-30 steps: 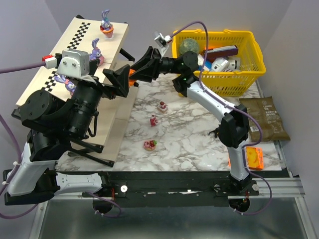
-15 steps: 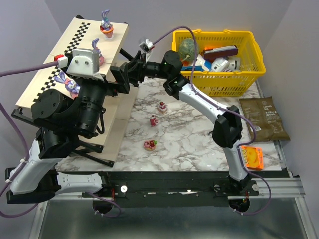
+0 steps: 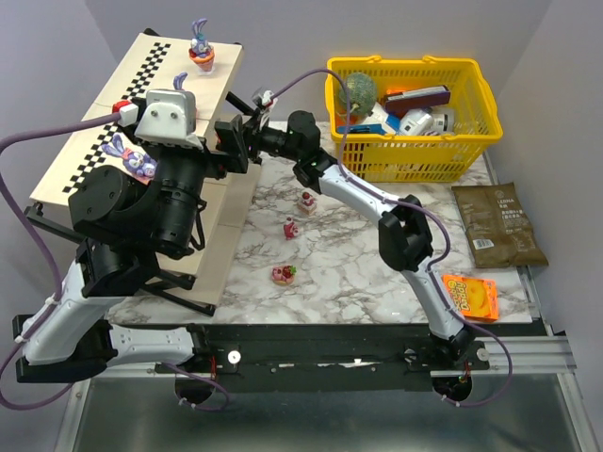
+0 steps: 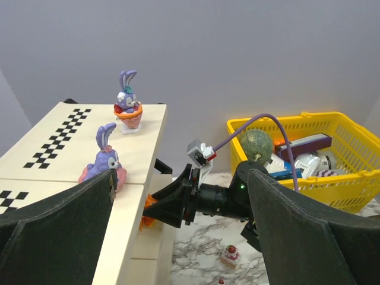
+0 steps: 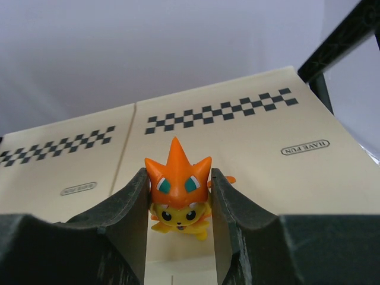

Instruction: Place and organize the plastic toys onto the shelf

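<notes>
Landmark: the shelf (image 3: 215, 83), slanted, with beige panels and checkered strips.
Right gripper (image 5: 179, 184): pinches an orange spiky figurine (image 5: 178, 193) by the head, one jaw on each side.
Figurine position: facing away from the shelf panels, at the shelf's bench-side edge and under its top tier; not yet set down.
Left gripper (image 4: 181, 196): spread wide and holding nothing, above the shelf's near end.
Change: within the last second the right arm has moved lower and sideways at the shelf, carrying the figurine with it.
Meaning: the carry looks nearly finished; final lowering and release appear to be next.
Already on the shelf: three purple rabbits (image 3: 200, 42).
Remaining beside the shelf: three small red-pink toys (image 3: 290, 227) on the marble bench (image 3: 358, 254).
</notes>
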